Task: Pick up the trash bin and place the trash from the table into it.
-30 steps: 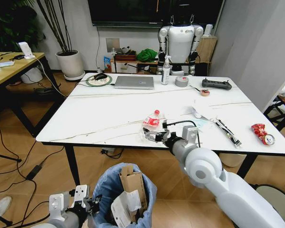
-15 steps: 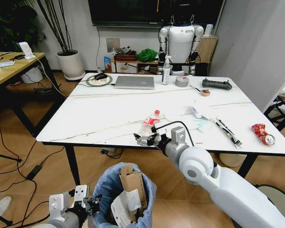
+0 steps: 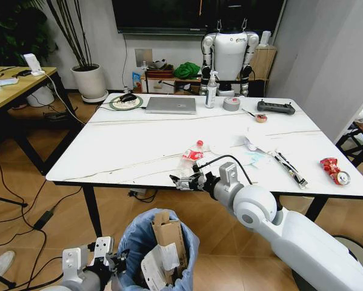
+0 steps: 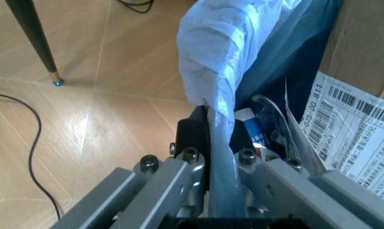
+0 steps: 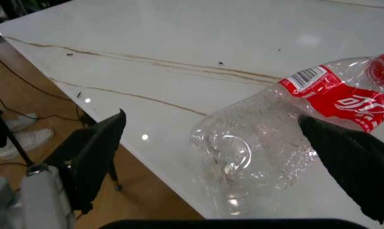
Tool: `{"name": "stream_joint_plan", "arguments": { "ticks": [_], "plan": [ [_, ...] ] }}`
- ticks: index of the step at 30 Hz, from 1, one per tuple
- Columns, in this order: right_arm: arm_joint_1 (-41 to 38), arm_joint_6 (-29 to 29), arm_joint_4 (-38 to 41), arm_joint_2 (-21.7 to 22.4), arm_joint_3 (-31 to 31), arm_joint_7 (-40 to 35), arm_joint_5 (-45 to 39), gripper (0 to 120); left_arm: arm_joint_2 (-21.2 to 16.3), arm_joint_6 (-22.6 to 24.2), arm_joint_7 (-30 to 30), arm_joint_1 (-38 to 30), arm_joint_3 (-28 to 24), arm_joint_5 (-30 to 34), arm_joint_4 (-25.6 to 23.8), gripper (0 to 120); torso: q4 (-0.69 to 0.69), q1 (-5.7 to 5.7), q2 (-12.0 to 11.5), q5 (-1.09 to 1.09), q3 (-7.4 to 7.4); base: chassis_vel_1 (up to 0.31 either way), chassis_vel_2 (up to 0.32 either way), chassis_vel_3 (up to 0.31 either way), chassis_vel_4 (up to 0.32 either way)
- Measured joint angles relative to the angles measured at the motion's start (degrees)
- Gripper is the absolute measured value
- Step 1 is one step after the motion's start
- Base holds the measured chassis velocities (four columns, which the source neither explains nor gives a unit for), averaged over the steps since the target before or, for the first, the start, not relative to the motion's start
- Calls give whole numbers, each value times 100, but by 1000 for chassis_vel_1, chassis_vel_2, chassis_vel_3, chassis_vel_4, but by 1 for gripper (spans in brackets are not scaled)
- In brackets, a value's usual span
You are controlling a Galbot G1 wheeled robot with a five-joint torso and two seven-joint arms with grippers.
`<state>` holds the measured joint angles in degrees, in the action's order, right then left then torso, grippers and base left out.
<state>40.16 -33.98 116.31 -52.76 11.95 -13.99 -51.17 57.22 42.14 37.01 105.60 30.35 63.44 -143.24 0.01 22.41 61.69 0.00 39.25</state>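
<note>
Bottle [image 3: 192, 159], crushed, clear, with a red label, lies on the table [image 3: 126, 145] near its front edge. Right gripper [image 3: 186, 181] is at that edge just in front of the bottle, its fingers [image 5: 93, 152] spread wide and holding nothing; in the right wrist view the bottle [image 5: 287, 129] sits between the two black pads but touches neither. Left gripper [image 3: 102, 259] is low beside the bin [image 3: 139, 242], below the table, clenched on the blue bag rim [image 4: 217, 119]. Cardboard [image 3: 166, 233] and a white paper with a barcode [image 4: 351, 138] stand inside the bin. On the right part of the table are white papers [image 3: 254, 142], a wrapper [image 3: 289, 168] and a red can [image 3: 334, 170]
</note>
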Motion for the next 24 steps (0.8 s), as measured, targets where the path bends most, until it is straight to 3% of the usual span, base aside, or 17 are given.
{"name": "stream_joint_plan", "arguments": {
  "ticks": [3,19,23,24],
  "plan": [
    [-48,-3,-139,37,8,291,271,82,10,0,2,31,3,-7,0,0,1,0,0,0,0,0,0,0,0],
    [56,126,-432,86,-11,766,887,65,1,0,6,53,30,32,0,0,0,0,0,0,0,0,0,0,0],
    [88,195,-479,87,-19,829,1087,46,-12,0,6,39,39,48,0,0,0,0,0,0,0,0,0,0,0],
    [88,195,-479,87,-19,829,1087,46,-12,0,6,39,39,48,0,0,0,0,0,0,0,0,0,0,0]
  ]
}}
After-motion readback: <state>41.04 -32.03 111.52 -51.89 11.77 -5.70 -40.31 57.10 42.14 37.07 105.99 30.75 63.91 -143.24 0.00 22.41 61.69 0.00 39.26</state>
